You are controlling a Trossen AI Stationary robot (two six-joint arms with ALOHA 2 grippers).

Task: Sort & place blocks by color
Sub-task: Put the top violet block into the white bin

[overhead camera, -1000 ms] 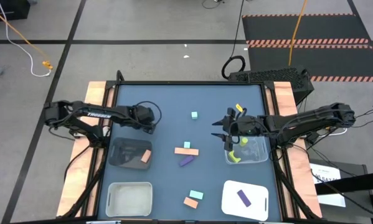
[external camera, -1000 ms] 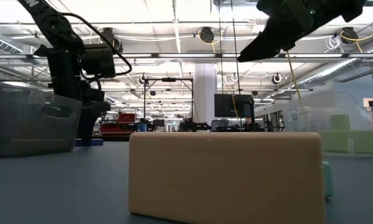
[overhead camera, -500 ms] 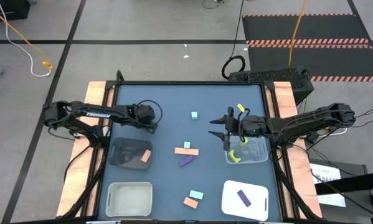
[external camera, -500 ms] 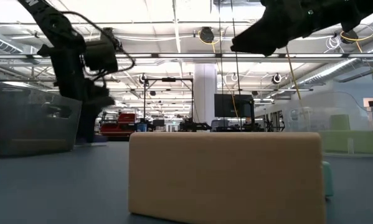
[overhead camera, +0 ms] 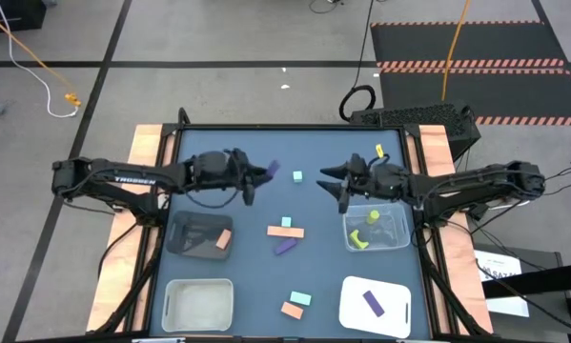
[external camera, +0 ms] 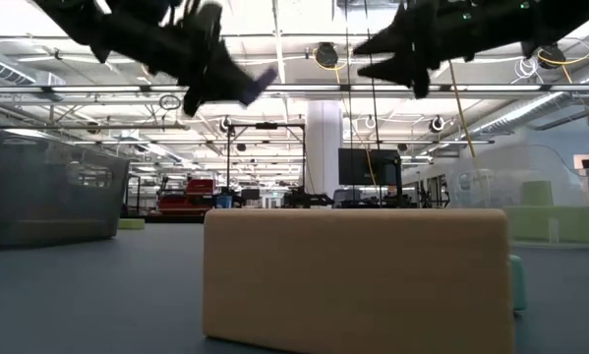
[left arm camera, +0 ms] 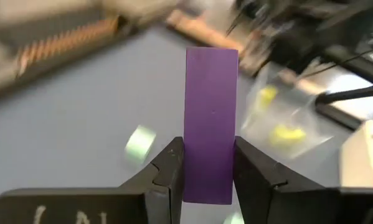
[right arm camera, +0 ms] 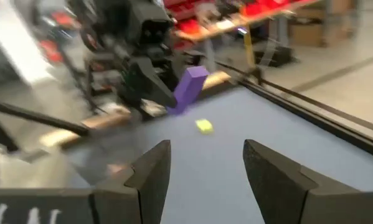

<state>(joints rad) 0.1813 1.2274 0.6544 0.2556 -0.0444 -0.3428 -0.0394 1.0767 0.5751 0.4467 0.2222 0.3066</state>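
My left gripper (overhead camera: 258, 175) is shut on a purple bar (left arm camera: 211, 118), high over the table's far middle; the low view shows the purple bar (external camera: 265, 79) well above the tabletop. My right gripper (overhead camera: 335, 183) hovers open, facing it, with nothing between its fingers (right arm camera: 150, 171). A mint cube (overhead camera: 297, 176) lies between them. Flat mid-table lie a salmon bar (overhead camera: 285, 232) touching another mint cube (overhead camera: 287, 222), and a second purple bar (overhead camera: 285, 247). A mint block (overhead camera: 300, 298) and a salmon block (overhead camera: 291, 310) lie by the near edge. My left gripper pinches the purple bar's two long sides near its one end (left arm camera: 211, 183) between the two fingers (left arm camera: 169, 171). The fingers point roughly level toward the table's right and lie along the bar, which sticks out past the fingertips. It is lifted clear of the table.
A dark bin (overhead camera: 192, 229) with a salmon block (overhead camera: 223, 238) stands at the left, a white tray (overhead camera: 199, 303) nearer. A clear bin (overhead camera: 392, 229) holds yellow-green pieces (overhead camera: 359, 238). A white tray (overhead camera: 392, 314) carries a purple block (overhead camera: 373, 303). A salmon block (external camera: 358, 275) fills the low view.
My left gripper has risen from the table's far left with the purple bar, swung toward the middle and tipped from pointing down to about level. My right gripper has moved from over the clear bin toward the far edge and turned to point toward the table's left.
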